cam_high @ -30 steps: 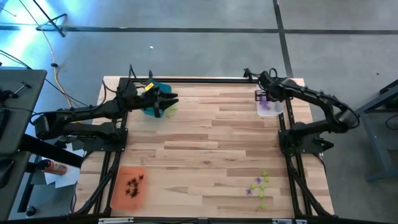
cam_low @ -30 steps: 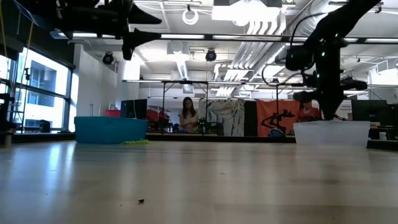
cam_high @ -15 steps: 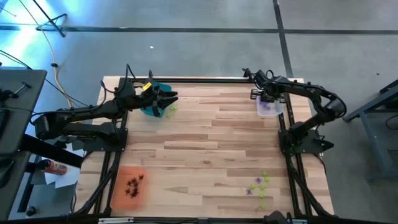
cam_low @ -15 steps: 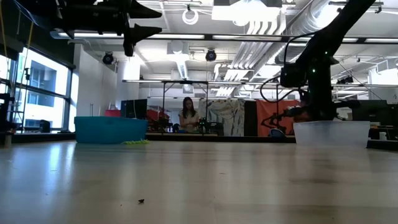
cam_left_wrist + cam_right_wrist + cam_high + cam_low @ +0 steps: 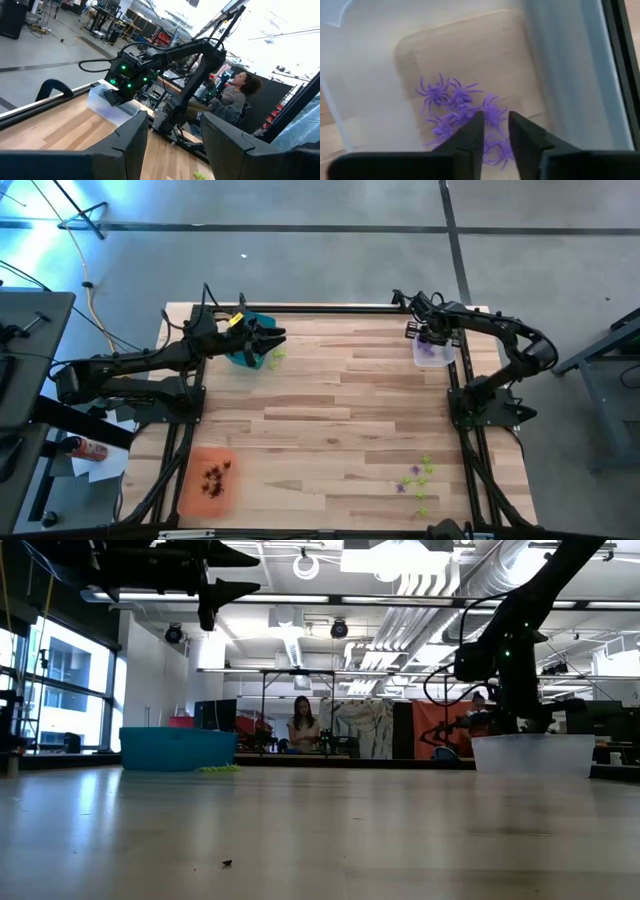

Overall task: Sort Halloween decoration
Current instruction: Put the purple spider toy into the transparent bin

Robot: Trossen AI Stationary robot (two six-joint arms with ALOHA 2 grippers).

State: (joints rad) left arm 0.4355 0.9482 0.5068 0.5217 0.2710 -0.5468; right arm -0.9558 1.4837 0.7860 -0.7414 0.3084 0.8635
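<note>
1. A workshop with ceiling ducts and a seated person lies beyond the pale wooden worktop.
2. At one o'clock, the right gripper hangs over the clear tray, fingers slightly parted and empty, above purple spiders, likely for a grab.
3. At eleven o'clock, the left gripper hovers released above the teal tray.
4. Unsorted green and purple spiders lie at five o'clock, dark ones in the orange tray.
</note>
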